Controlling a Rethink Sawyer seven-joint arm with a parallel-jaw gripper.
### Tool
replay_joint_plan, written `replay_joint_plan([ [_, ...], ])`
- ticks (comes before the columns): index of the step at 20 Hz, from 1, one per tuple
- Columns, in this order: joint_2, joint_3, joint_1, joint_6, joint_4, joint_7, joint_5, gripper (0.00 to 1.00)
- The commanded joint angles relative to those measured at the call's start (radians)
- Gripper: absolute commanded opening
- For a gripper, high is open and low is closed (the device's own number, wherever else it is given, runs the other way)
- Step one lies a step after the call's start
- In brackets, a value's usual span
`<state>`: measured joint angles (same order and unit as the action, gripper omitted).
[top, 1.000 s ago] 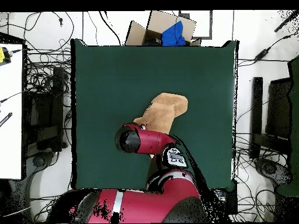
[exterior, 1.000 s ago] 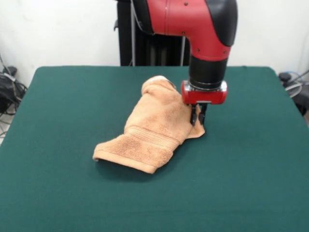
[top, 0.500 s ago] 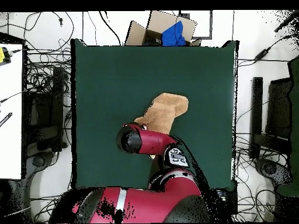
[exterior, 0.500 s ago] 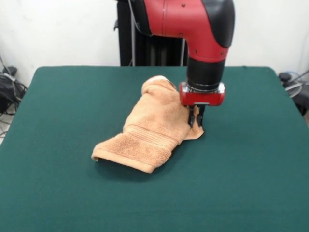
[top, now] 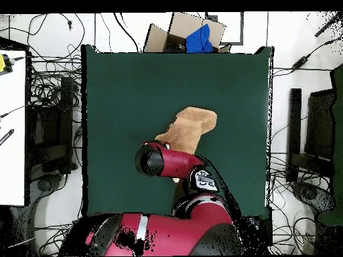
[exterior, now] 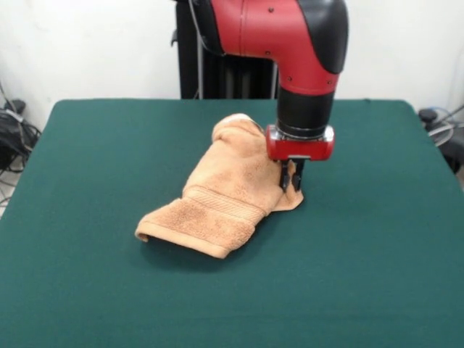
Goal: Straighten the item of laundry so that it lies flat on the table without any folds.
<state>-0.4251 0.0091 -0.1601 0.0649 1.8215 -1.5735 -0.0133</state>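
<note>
The item of laundry (exterior: 230, 190), an orange-tan towel, lies bunched and folded over on the green table (exterior: 101, 152), with a woven band across its lower half. My gripper (exterior: 291, 179) hangs straight down at the towel's right corner, shut on that edge of cloth just above the tabletop. In the overhead view the towel (top: 192, 126) pokes out from beyond the red arm (top: 164, 162), which hides the gripper and the held corner.
An open cardboard box (top: 175, 33) with something blue in it sits past the table's far edge in the overhead view. Cables and dark equipment (top: 53, 127) line both sides. Green tabletop (top: 120, 87) surrounds the towel.
The gripper has shifted a little to the left in the front view, keeping its hold on the corner. The towel has slid slightly left with it.
</note>
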Motion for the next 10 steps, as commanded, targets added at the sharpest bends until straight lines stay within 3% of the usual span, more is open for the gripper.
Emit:
replay_joint_plan([
  [1,0.039,0.042,0.025,-0.023,-0.04,-0.207,0.047,0.0],
  [10,0.05,0.041,0.069,-0.027,-0.045,-0.24,0.093,0.0],
])
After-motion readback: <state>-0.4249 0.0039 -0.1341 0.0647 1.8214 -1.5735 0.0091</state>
